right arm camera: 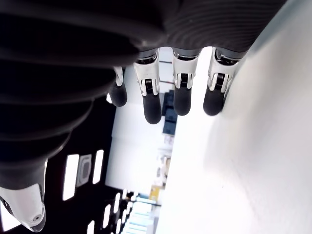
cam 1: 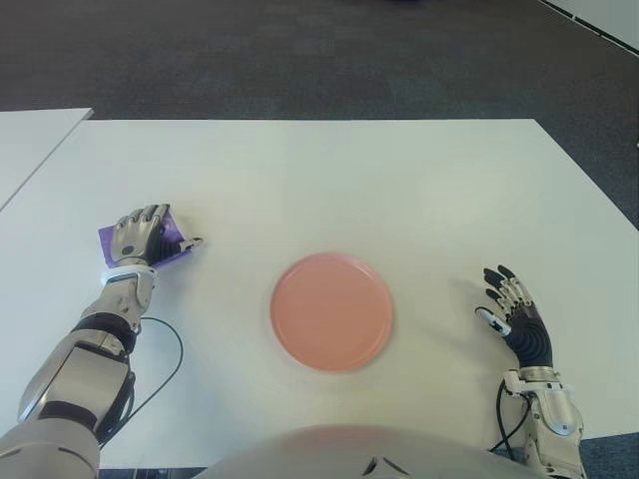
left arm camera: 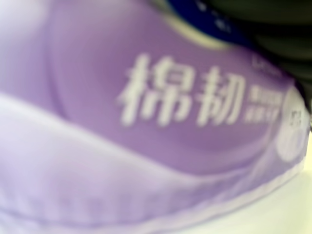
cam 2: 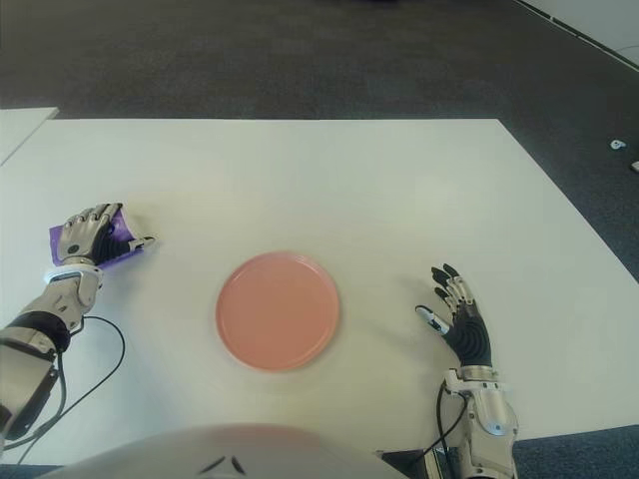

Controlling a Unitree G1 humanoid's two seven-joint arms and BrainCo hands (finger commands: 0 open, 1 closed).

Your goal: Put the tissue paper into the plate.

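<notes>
Left to right. The left hand (cam 1: 140,236) is lying over the purple tissue paper (cam 1: 172,239) pack at the table's left side, fingers curled down onto it and thumb reaching out to the right, apparently closing a grasp for the lift; its wrist view is filling with the purple wrapper, so the palm is sitting very close. The pack is lying well apart from the pink plate (cam 1: 330,310), which is sitting bare at the table's middle, judged the drop target. The right hand (cam 1: 514,317) is showing right of the plate, fingers spread and holding nothing, seemingly idle. The white table (cam 1: 399,190) is running back to dark carpet (cam 1: 300,60); a second white table (cam 1: 30,140) is adjoining at left.
</notes>
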